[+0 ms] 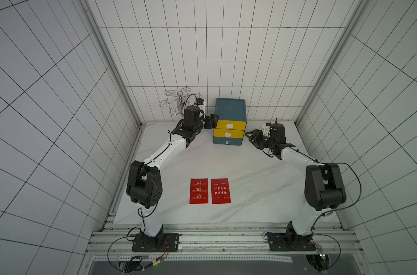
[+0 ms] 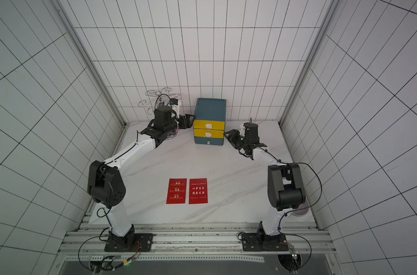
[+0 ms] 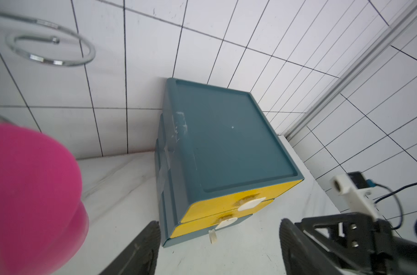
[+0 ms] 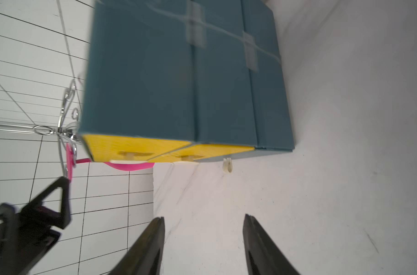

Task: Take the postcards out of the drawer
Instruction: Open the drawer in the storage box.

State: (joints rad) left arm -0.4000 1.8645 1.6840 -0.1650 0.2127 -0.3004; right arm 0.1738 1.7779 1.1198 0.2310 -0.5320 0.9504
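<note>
Jaws on both arms stand parted with nothing between them. The left gripper sits just beside the left flank of the blue cabinet, level with the top yellow drawer. The right gripper sits just beside the right flank, lower, about level with the second yellow drawer. Two red cards lie flat on the table, near and central, well apart from both arms: the left postcard and the right postcard, side by side, long axes running near to far. All drawer fronts, the blue bottom drawer included, appear shut, and no card shows at the cabinet. Any card remaining is judged to be inside a shut drawer; which one cannot be told. The tabs face the near side and the drawers would slide that way, so each gripper stands to the side of the fronts rather than before them. Neither arm is clearly nearer: the left suits the top drawer, the right the lower ones.
</note>
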